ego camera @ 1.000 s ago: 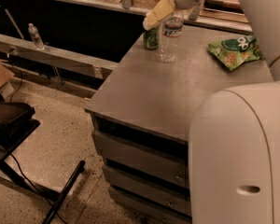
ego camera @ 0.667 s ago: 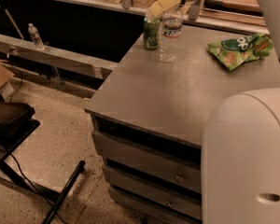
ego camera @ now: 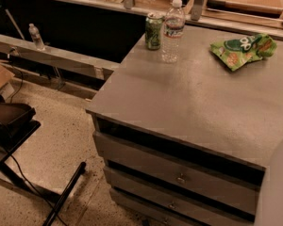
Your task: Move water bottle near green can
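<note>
The water bottle (ego camera: 172, 30) stands upright near the far left corner of the grey cabinet top (ego camera: 188, 98). It is clear, ribbed, with a white cap and a red, white and dark label. The green can (ego camera: 153, 30) stands upright just to its left, a small gap between them. The gripper is out of view. Only a pale rounded part of the robot's body (ego camera: 276, 192) shows at the lower right corner.
A flat green snack bag (ego camera: 243, 48) lies at the far right of the cabinet top. Drawers (ego camera: 179, 178) face front. A second small bottle (ego camera: 36, 36) stands on a ledge at left. A dark stand with cables (ego camera: 9, 126) is on the floor at left.
The arm and gripper, which were above the bottle and can, have withdrawn out of view. The bottle stands free beside the can. The view has not shifted.
</note>
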